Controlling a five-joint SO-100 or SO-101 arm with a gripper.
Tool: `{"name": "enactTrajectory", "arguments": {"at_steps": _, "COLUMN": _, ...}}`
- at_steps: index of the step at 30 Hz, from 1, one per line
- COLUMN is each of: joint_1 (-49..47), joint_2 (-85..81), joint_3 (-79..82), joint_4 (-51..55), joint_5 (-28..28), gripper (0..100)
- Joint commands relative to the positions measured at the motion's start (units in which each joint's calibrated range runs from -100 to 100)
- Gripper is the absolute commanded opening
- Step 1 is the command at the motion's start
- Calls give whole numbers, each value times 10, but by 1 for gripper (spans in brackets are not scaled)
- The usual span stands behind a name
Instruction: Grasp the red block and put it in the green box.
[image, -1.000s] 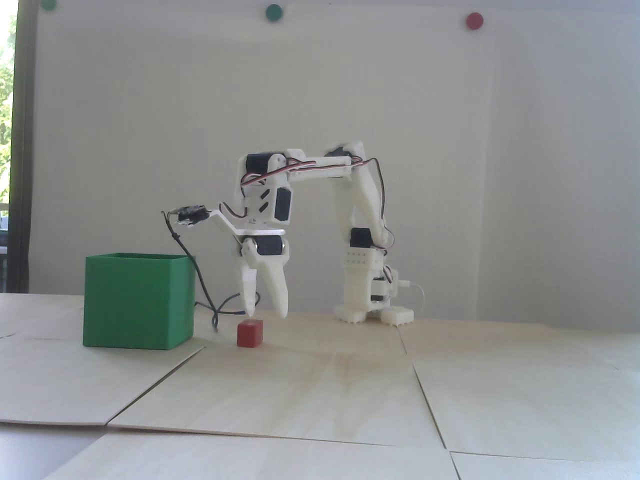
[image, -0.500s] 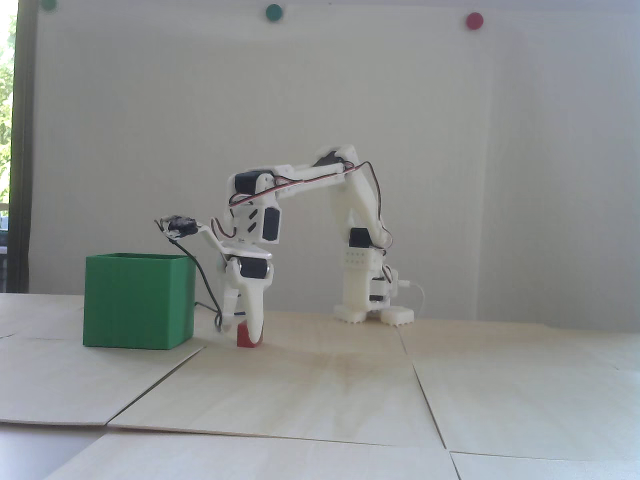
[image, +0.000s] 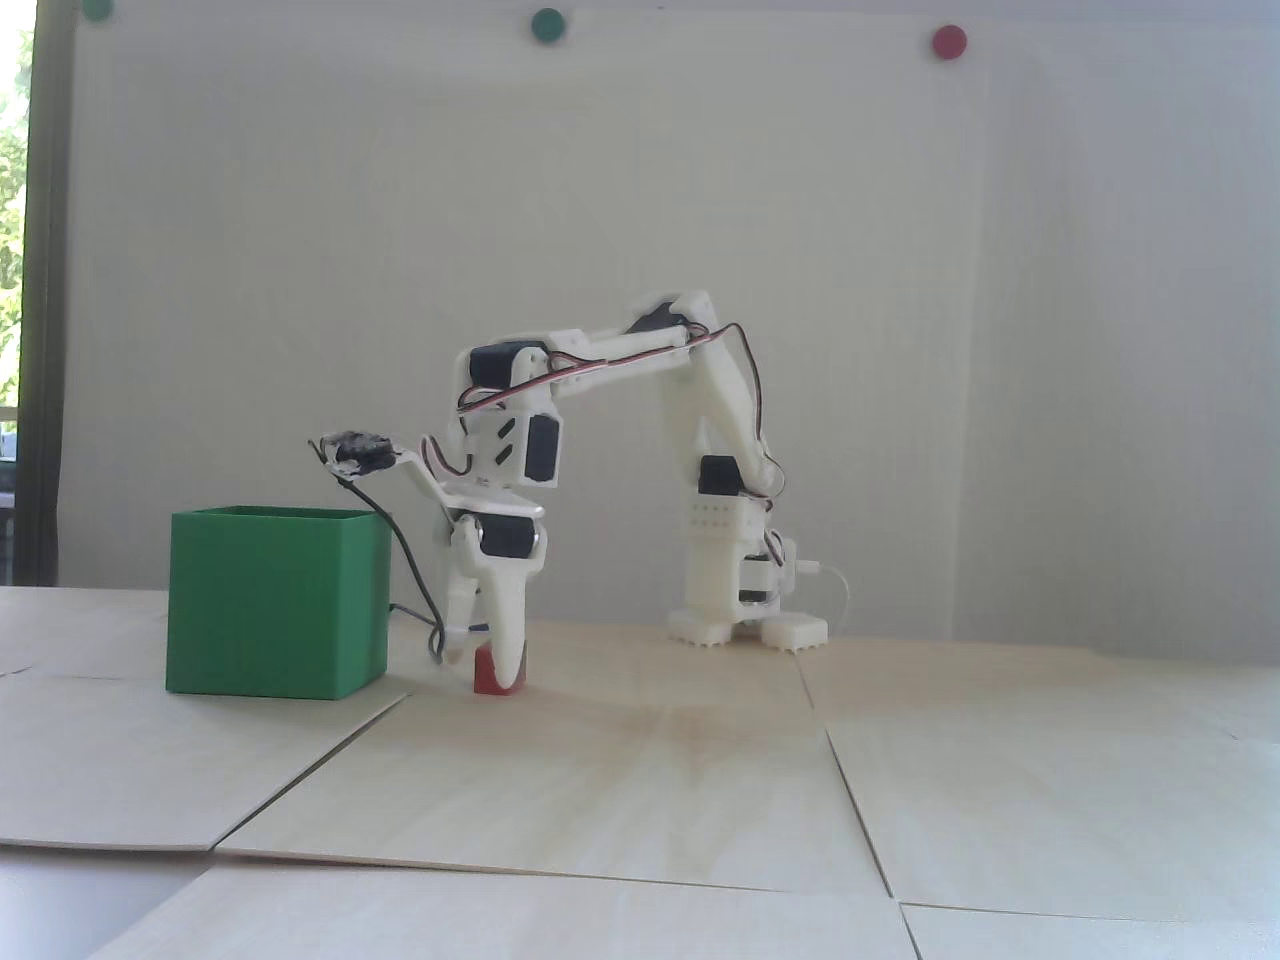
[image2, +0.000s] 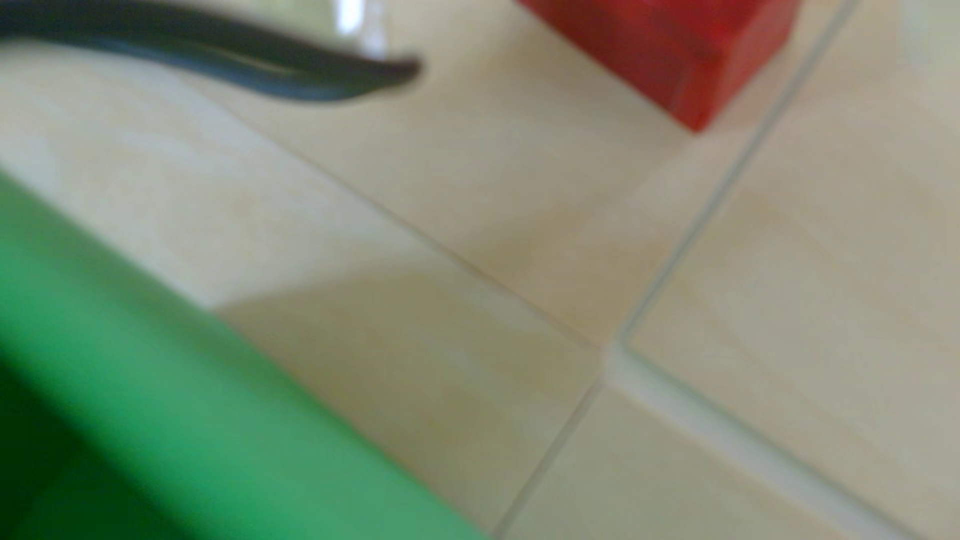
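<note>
Arm folded forward and down, pincer (image: 483, 668) pointing at the bench (image: 700, 780) with fingers spread astride the red block (image: 489, 675), just beside the green box (image: 270, 600).

red block (image: 487, 677) half hidden behind end effector (image: 482, 668), wrist view blurred

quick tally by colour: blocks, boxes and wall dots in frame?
Red: 2, the red block at the gripper and one wall dot.
Green: 3, the green box and two wall dots.
Total: 5.
</note>
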Motion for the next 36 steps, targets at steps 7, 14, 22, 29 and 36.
{"name": "enactTrajectory", "arguments": {"at_steps": 7, "joint_1": -34, "joint_2": -21, "joint_3": -33, "joint_4": -12, "joint_5": 0, "gripper": 12}}
{"name": "enactTrajectory", "arguments": {"at_steps": 14, "joint_1": -70, "joint_2": -35, "joint_3": -33, "joint_4": -39, "joint_5": 1, "gripper": 28}}
{"name": "enactTrajectory", "arguments": {"at_steps": 22, "joint_1": -95, "joint_2": -67, "joint_3": -29, "joint_4": -140, "joint_5": 2, "gripper": 23}}
{"name": "enactTrajectory", "arguments": {"at_steps": 29, "joint_1": -110, "joint_2": -66, "joint_3": -24, "joint_4": -136, "joint_5": 0, "gripper": 22}}
{"name": "enactTrajectory", "arguments": {"at_steps": 36, "joint_1": -110, "joint_2": -84, "joint_3": 38, "joint_4": -133, "joint_5": 4, "gripper": 22}}
